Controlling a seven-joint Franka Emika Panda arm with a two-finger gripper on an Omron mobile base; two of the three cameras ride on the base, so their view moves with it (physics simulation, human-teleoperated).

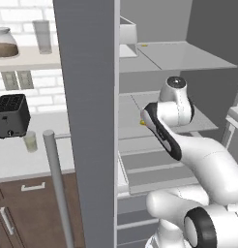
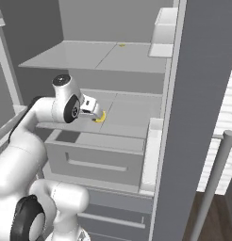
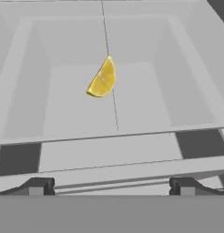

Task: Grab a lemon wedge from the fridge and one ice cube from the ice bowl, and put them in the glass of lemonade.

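Note:
The fridge (image 1: 89, 121) stands open and my arm reaches onto its middle shelf (image 2: 132, 113). The lemon wedge (image 3: 103, 79), small and bright yellow, lies on that shelf just ahead of my gripper (image 3: 111, 186), apart from it. In the right base view the lemon wedge (image 2: 100, 117) sits right under the gripper (image 2: 91, 109). The fingertips (image 3: 38, 185) stand wide apart with nothing between them, so the gripper is open. The lemon wedge (image 1: 142, 123) peeks out beside my wrist. The glass of lemonade (image 1: 30, 141) stands on the counter left of the fridge door. The ice bowl is out of view.
A black toaster (image 1: 12, 115) stands behind the glass. A tall glass (image 1: 42, 36) and a jar (image 1: 5, 43) rest on the wall shelf. The door's long handle (image 1: 55, 184) and door bin (image 2: 162, 30) flank my arm. A drawer (image 2: 99, 160) lies below the shelf.

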